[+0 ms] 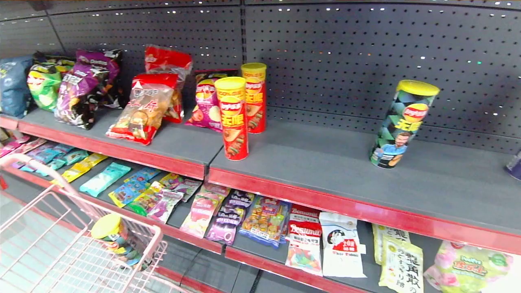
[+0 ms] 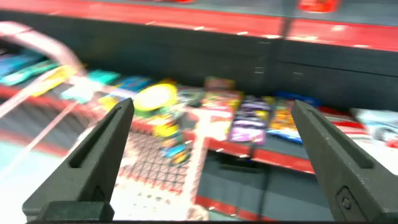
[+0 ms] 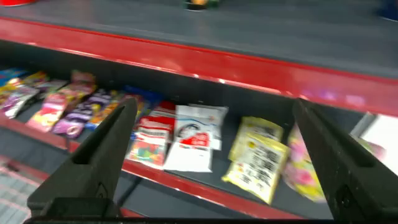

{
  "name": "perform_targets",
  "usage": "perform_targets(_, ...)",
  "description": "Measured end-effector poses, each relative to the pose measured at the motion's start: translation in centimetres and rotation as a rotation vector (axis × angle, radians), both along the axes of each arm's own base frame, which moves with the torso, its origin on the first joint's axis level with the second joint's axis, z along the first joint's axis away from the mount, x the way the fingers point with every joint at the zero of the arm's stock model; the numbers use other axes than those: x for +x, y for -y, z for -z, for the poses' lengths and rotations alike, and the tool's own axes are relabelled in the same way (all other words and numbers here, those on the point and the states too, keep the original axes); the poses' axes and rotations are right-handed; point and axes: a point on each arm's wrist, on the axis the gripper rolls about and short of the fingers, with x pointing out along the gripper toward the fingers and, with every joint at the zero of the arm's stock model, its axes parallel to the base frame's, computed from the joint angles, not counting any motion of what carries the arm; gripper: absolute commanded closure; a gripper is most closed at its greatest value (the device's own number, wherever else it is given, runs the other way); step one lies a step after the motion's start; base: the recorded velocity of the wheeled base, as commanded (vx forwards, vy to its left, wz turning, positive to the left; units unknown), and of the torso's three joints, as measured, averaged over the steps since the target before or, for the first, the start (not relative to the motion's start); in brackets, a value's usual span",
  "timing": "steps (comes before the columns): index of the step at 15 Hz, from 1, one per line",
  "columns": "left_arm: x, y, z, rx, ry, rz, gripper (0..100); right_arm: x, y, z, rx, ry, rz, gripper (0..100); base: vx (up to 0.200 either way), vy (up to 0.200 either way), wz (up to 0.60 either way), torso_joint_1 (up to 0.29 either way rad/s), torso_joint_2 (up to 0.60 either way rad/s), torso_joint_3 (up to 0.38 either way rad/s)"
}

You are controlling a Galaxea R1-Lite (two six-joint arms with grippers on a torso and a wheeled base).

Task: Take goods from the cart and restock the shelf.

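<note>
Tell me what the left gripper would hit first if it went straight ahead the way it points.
Probably the pink cart at its corner, by the yellow-lidded can inside; the open left gripper frames both. Depth is unclear.

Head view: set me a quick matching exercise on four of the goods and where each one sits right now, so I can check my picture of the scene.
Things:
1. front red can
2. dark patterned can
3. tilted can
4. white pouch

Places:
A. inside the pink cart
B. on the lower shelf
C. standing alone on the right part of the upper shelf
D. on the upper shelf by the divider, just ahead of the second red can

Pairs: 1-D, 2-C, 3-A, 4-B.
</note>
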Motion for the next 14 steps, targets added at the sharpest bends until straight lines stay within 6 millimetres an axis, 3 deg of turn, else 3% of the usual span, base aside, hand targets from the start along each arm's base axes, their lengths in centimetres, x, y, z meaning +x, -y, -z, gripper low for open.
perform_targets(4,0.00,0.00,0.00,0.000,0.000,0.000,0,0.00,0.00,0.00,0.000,0.000,-0.001,0,0.000,0.000,0.60,0.002,0.00,0.002)
perform_targets(14,-0.07,-0.01,-0.38,-0.001,0.009,-0.006,0,0.00,0.00,0.00,0.002,0.000,-0.001,0,0.000,0.000,0.00,0.000,0.00,0.000)
